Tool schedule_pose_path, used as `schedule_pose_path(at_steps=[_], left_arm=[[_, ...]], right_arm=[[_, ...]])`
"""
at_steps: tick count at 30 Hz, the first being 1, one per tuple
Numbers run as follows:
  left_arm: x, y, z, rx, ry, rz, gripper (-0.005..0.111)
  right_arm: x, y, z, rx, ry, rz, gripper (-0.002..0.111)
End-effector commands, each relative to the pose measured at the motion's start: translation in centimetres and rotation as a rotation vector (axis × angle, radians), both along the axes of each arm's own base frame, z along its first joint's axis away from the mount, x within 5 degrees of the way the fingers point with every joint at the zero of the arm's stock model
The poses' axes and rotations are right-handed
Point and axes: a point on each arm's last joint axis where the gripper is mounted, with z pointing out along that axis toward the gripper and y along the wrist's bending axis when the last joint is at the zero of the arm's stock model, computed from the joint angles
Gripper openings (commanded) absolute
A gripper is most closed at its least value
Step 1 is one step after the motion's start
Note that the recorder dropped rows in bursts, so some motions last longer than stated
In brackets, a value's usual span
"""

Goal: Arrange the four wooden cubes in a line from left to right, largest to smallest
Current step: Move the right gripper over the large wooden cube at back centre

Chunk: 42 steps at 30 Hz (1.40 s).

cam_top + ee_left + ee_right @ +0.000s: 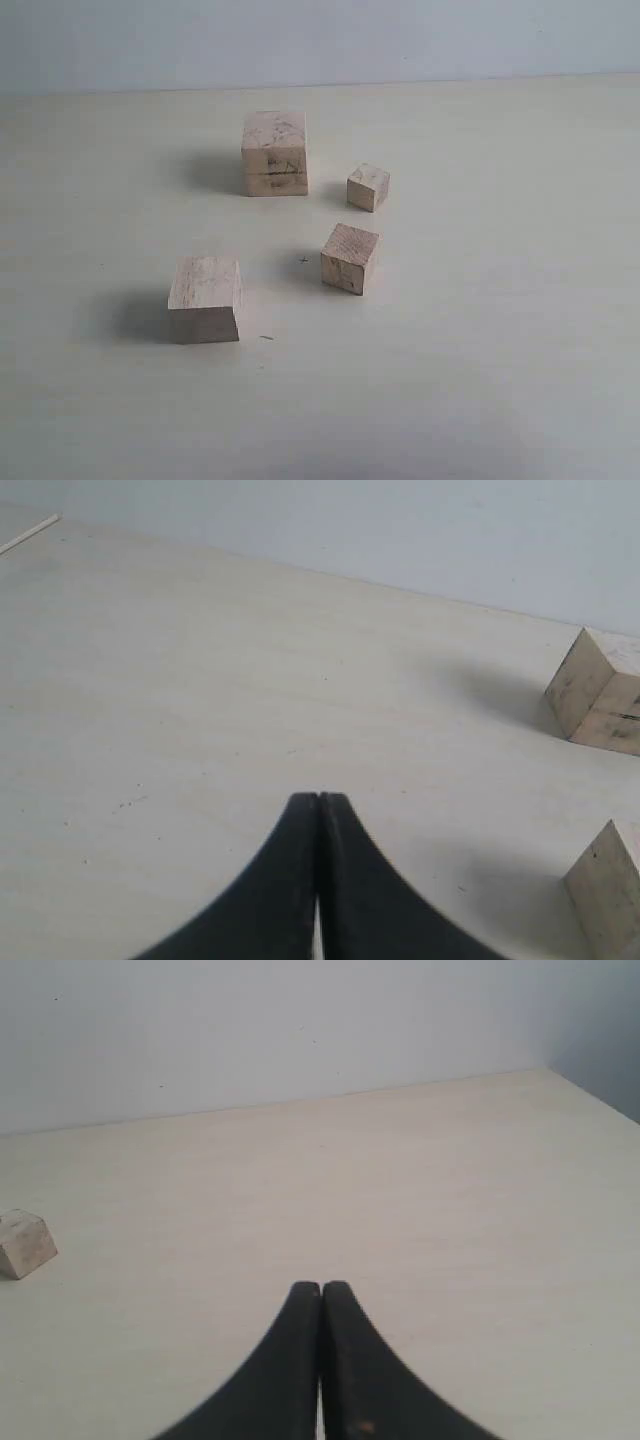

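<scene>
Four wooden cubes stand apart on the pale table. The largest cube (275, 153), with dark smudges, is at the back. The second largest cube (205, 298) sits front left, a smaller cube (349, 258) near the middle, and the smallest cube (368, 187) to the right of the largest. Neither gripper shows in the exterior view. My left gripper (318, 798) is shut and empty above bare table, with the smudged cube (600, 692) and another cube (608, 890) off to one side. My right gripper (320, 1286) is also shut and empty, far from one small cube (25, 1243).
A plain light wall (320, 40) rises behind the table. The table's edge (592, 1092) shows in the right wrist view. A thin pale strip (30, 533) lies at the far corner in the left wrist view.
</scene>
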Motion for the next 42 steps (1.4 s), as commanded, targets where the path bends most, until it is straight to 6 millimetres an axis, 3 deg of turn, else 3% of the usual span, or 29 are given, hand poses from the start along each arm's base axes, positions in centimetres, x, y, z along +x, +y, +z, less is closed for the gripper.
schedule_pose_path(at_steps=[1, 2, 5, 7, 13, 15, 19, 23, 26, 31, 34, 38, 42], left_arm=[[0.0, 0.0, 0.1, 0.005, -0.02, -0.007, 0.0], [0.0, 0.0, 0.1, 0.005, -0.02, -0.007, 0.0], [0.0, 0.0, 0.1, 0.005, -0.02, -0.007, 0.0], [0.0, 0.0, 0.1, 0.005, -0.02, -0.007, 0.0], [0.0, 0.0, 0.1, 0.005, -0.02, -0.007, 0.0], [0.0, 0.0, 0.1, 0.005, -0.02, -0.007, 0.0], [0.0, 0.0, 0.1, 0.005, -0.02, -0.007, 0.0], [0.0, 0.0, 0.1, 0.005, -0.02, -0.007, 0.0], [0.0, 0.0, 0.1, 0.005, -0.02, -0.007, 0.0], [0.0, 0.0, 0.1, 0.005, -0.02, -0.007, 0.0], [0.0, 0.0, 0.1, 0.005, -0.02, -0.007, 0.0], [0.0, 0.0, 0.1, 0.005, -0.02, -0.007, 0.0], [0.0, 0.0, 0.1, 0.005, -0.02, -0.007, 0.0]], right_arm=[[0.0, 0.0, 0.0, -0.007, -0.013, 0.002, 0.0], [0.0, 0.0, 0.2, -0.006, -0.032, 0.001, 0.0], [0.2, -0.2, 3.5, 0.157, -0.394, -0.032, 0.0], [-0.2, -0.4, 4.9, 0.165, -0.56, -0.044, 0.0], [-1.1, -0.8, 7.0, 0.188, -0.806, -0.061, 0.0], [-1.2, -0.6, 8.5, 0.191, -0.738, -0.045, 0.0], [-0.1, -0.3, 14.5, 0.187, -0.596, -0.023, 0.0], [3.0, 0.2, 19.3, 0.15, -0.341, 0.002, 0.0], [6.3, 1.0, 20.9, 0.127, -0.078, 0.06, 0.0], [11.2, 5.0, 19.8, 0.198, 0.307, 0.441, 0.0], [13.0, 7.7, 17.0, 0.213, 0.523, 0.71, 0.0], [14.9, 9.2, 13.7, 0.244, 0.767, 0.815, 0.0], [17.6, 9.4, 11.5, 0.274, 0.795, 0.74, 0.0]])
